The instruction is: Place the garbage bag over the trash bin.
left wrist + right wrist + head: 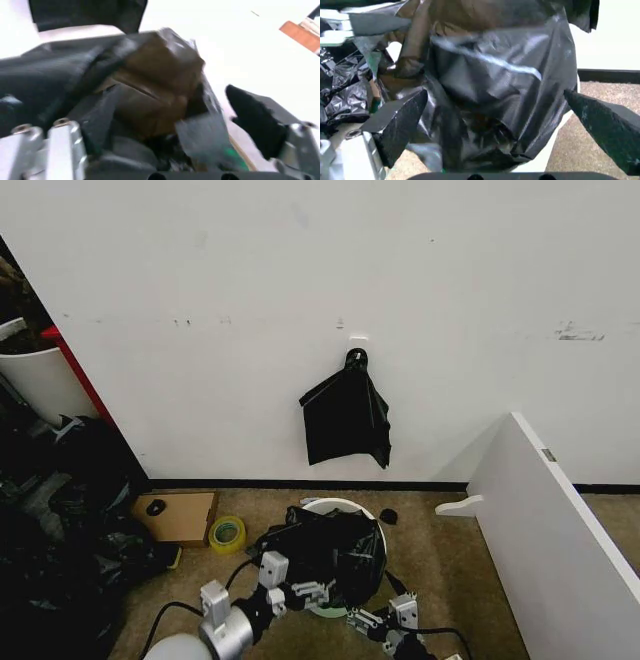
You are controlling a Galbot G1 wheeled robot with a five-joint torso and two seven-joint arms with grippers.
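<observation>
Two pincers work at the trash bin [340,506] on the floor by the wall. Garbage bag [335,550]: bunched over the bin's near rim, far rim bare. Left pincer [292,592] and right pincer [372,620]: fingers spread wide about the plastic, grasping nothing. Judged roughly half done; far rim and sides remain uncovered.

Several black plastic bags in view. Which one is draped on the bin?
The garbage bag bunched over the white trash bin, between both grippers. The others hang on the wall hook or lie heaped at far left.
</observation>
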